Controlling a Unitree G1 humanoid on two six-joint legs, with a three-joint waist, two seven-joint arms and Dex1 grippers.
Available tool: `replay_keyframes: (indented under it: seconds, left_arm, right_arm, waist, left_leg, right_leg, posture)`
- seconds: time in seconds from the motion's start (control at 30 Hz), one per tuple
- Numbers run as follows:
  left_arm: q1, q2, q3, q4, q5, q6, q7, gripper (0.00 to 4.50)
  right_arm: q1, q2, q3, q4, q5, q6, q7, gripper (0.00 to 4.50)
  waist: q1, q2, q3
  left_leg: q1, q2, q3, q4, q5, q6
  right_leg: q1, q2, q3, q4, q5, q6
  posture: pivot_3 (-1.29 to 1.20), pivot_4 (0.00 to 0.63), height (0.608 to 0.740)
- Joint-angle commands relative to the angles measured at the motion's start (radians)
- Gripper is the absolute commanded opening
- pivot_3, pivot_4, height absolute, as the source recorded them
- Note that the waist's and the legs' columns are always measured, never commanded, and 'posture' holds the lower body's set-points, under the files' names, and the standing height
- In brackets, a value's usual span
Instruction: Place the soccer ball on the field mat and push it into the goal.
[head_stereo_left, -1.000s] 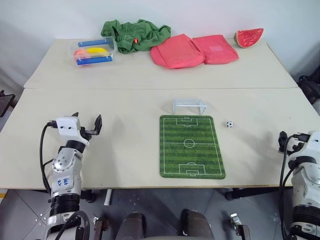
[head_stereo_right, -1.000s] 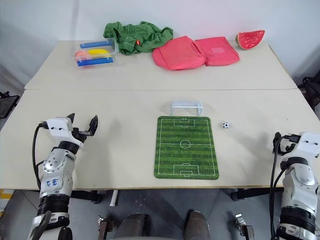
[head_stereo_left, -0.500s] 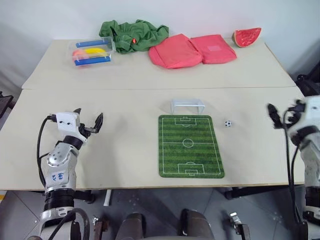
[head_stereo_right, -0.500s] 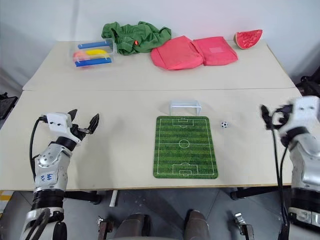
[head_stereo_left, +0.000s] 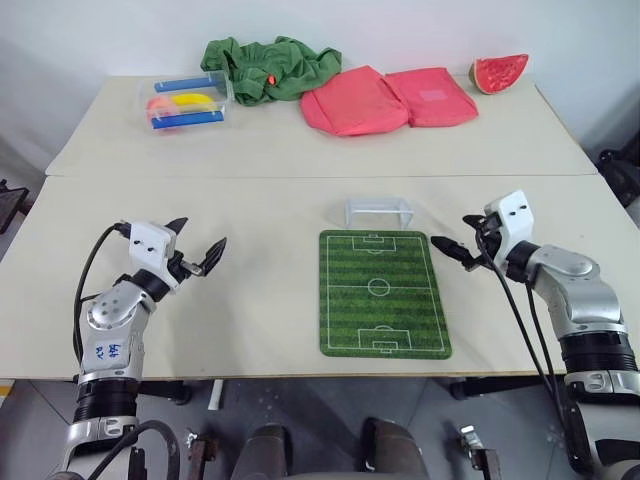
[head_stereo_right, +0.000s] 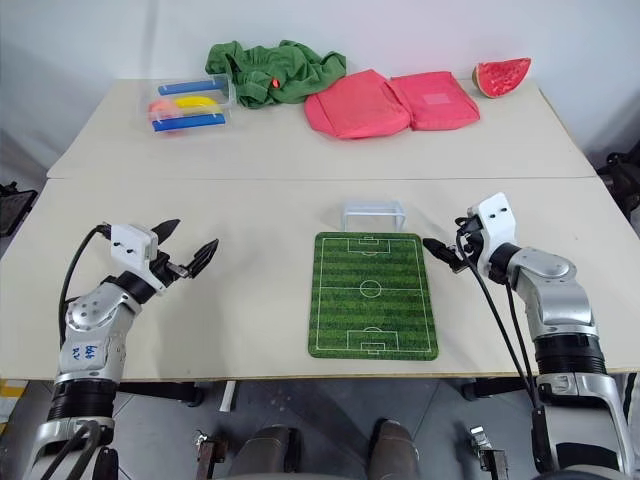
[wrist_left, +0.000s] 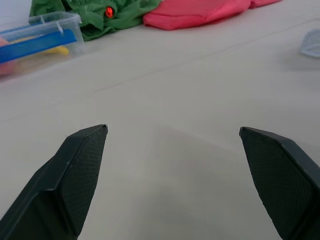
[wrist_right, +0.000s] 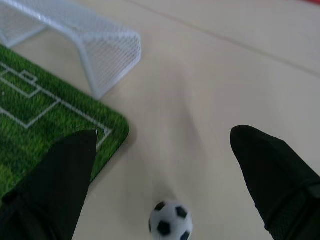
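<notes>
The soccer ball (wrist_right: 170, 226), tiny, white with black patches, lies on the bare table just off the field mat's (head_stereo_left: 383, 292) far right corner. My right gripper (head_stereo_left: 455, 236) hovers over it, open, one finger on each side of the ball in the right wrist view, and hides it in the head views. The goal (head_stereo_left: 377, 211), a small whitish frame, stands at the mat's far end, touching or nearly touching it. My left gripper (head_stereo_left: 197, 240) is open and holds nothing, well to the left of the mat.
On the far table sit a clear tray with blue bars (head_stereo_left: 185, 102), a green cloth (head_stereo_left: 270, 65), pink cloths (head_stereo_left: 385, 100) and a watermelon slice (head_stereo_left: 498, 72). A seam (head_stereo_left: 300, 178) joins the two tables.
My right arm has swung in from the table's right edge to the left, over the ball. The left gripper has turned a little to the right. Ball, mat and goal have stayed put.
</notes>
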Motion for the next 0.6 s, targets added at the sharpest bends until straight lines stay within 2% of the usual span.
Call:
replay_keyframes:
  seconds: [0.03, 0.37, 0.47, 0.6]
  left_arm:
    - [0.026, 0.012, 0.023, -0.067, -0.012, 0.004, 0.009, 4.5]
    - [0.01, 0.009, 0.021, -0.06, -0.008, 0.011, 0.014, 4.5]
    - [-0.002, 0.006, 0.02, -0.047, -0.006, 0.004, 0.016, 4.5]
    - [-0.014, 0.002, 0.017, -0.032, -0.003, -0.004, 0.013, 4.5]
  right_arm:
    - [0.027, 0.0, -0.029, -0.014, -0.003, 0.0, -0.003, 4.47]
    - [0.068, 0.027, -0.045, 0.025, -0.012, -0.002, -0.025, 4.47]
    - [0.071, 0.033, -0.054, 0.023, -0.015, -0.005, -0.033, 3.84]
    - [0.07, 0.034, -0.065, 0.025, -0.019, -0.011, -0.038, 2.54]
  waist:
    - [0.001, 0.0, 0.0]
    - [0.001, 0.0, 0.0]
    - [0.001, 0.0, 0.0]
    - [0.001, 0.0, 0.0]
  left_leg:
    - [0.0, 0.0, 0.0, 0.0, 0.0, 0.0]
    - [0.0, 0.0, 0.0, 0.002, 0.0, 0.0]
    - [0.0, 0.0, 0.0, 0.002, 0.0, 0.0]
    - [0.0, 0.0, 0.0, 0.003, 0.0, 0.0]
  right_leg:
    - [0.0, 0.0, 0.0, 0.0, 0.0, 0.0]
    - [0.0, 0.0, 0.0, 0.001, 0.0, 0.0]
    - [0.001, 0.0, 0.0, 0.001, 0.0, 0.0]
    - [0.001, 0.0, 0.0, 0.001, 0.0, 0.0]
  posture:
    - [0.0, 0.15, 0.74]
    - [0.0, 0.15, 0.74]
    - [0.0, 0.15, 0.74]
    - [0.0, 0.15, 0.74]
